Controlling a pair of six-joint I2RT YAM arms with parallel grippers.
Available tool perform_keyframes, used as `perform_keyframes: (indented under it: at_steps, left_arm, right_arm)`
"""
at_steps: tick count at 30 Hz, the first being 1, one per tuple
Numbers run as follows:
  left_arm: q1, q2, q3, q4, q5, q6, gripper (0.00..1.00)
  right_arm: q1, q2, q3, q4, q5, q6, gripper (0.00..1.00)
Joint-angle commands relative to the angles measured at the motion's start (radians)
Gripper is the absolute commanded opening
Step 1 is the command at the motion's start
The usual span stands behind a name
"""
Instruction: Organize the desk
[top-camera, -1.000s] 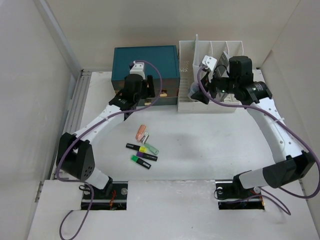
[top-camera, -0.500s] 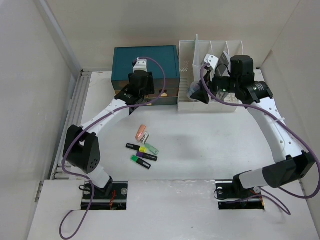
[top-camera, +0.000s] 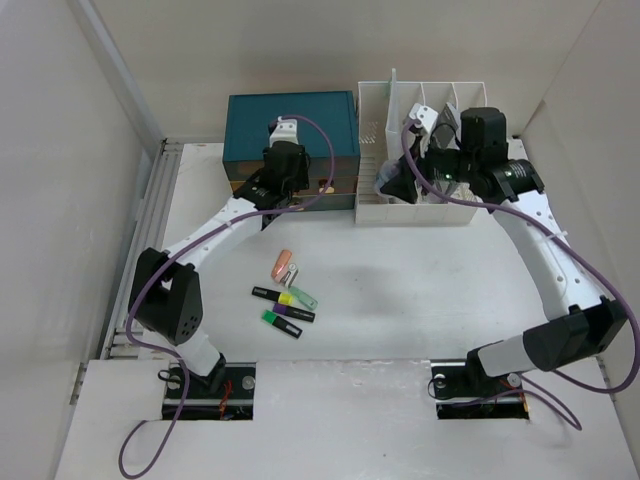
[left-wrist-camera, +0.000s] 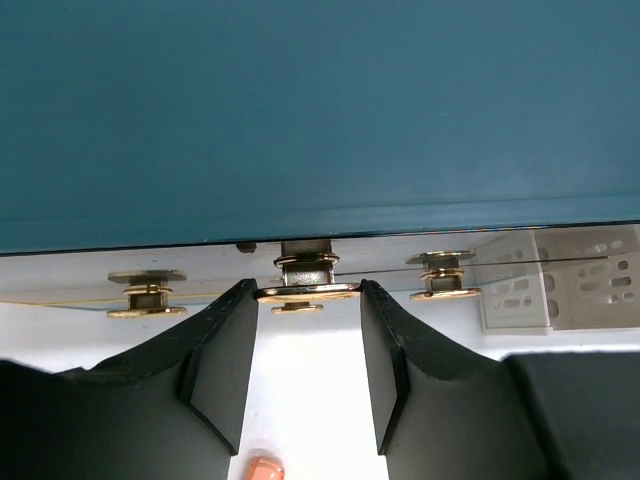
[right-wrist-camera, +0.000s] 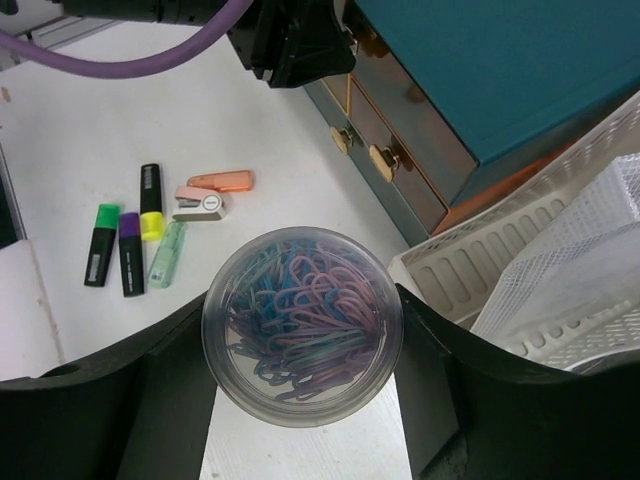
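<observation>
The white desk (top-camera: 420, 280) carries a teal drawer box (top-camera: 290, 122) and a white slotted file rack (top-camera: 440, 100) at the back. My left gripper (top-camera: 288, 193) points down at the box's front. In the left wrist view my left gripper (left-wrist-camera: 306, 298) has both fingertips against the disc of the middle gold knob (left-wrist-camera: 306, 291). My right gripper (top-camera: 395, 187) is shut on a clear round tub of coloured paper clips (right-wrist-camera: 302, 325) and holds it above the desk by the rack's front left corner.
Several highlighters (top-camera: 285, 305) and a pink stapler (top-camera: 286, 266) lie on the desk left of centre; they also show in the right wrist view (right-wrist-camera: 131, 250). Two more gold knobs (left-wrist-camera: 147, 296) flank the gripped one. A metal rail (top-camera: 150, 215) runs along the desk's left edge.
My left gripper has shifted slightly at the drawer front and closed onto the knob. My right gripper has shifted slightly up and toward the rack with the tub.
</observation>
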Motion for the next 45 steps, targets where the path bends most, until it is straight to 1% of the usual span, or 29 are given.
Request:
perform_keyframes:
  at_steps: [1,4,6,12,14,17,21,25,33,38,44,45]
  left_arm:
    - [-0.011,-0.032,-0.010,0.014,-0.030,-0.019,0.37]
    - [-0.022,-0.061,-0.058,0.032,-0.030,-0.028,0.37]
    - [-0.031,-0.075,-0.077,0.032,-0.030,-0.037,0.36]
    - [-0.065,-0.121,-0.131,0.032,-0.030,-0.048,0.36]
    - [-0.076,-0.133,-0.153,0.032,-0.039,-0.057,0.33]
    - [-0.087,-0.155,-0.179,0.032,-0.039,-0.069,0.33]
    - [-0.096,-0.189,-0.208,0.032,-0.039,-0.089,0.33]
    - [-0.107,-0.207,-0.231,0.023,-0.039,-0.100,0.33]
    - [-0.126,-0.299,-0.306,0.014,-0.039,-0.131,0.33]
    - [-0.136,-0.343,-0.354,0.014,-0.039,-0.149,0.33]
    - [-0.145,-0.353,-0.354,0.014,-0.039,-0.149,0.34]
    - [-0.145,-0.353,-0.354,0.014,-0.039,-0.149,0.34]
  right_arm:
    - [-0.008,0.031,0.071,0.094,-0.006,0.041,0.04]
    - [-0.008,0.090,0.121,0.094,-0.006,0.079,0.04]
    - [-0.008,0.139,0.164,0.094,-0.034,0.091,0.04]
    - [-0.008,0.224,0.236,0.116,-0.044,0.148,0.04]
    - [0.001,0.242,0.268,0.116,-0.044,0.157,0.04]
    - [0.039,0.268,0.301,0.127,-0.012,0.167,0.04]
    - [0.104,0.310,0.353,0.127,0.066,0.186,0.04]
    - [0.194,0.353,0.393,0.117,0.210,0.196,0.03]
    - [0.301,0.428,0.456,0.107,0.429,0.214,0.03]
    - [0.322,0.480,0.505,0.096,0.503,0.214,0.03]
    - [0.322,0.514,0.514,0.076,0.580,0.214,0.03]
    - [0.331,0.514,0.514,0.076,0.589,0.214,0.04]
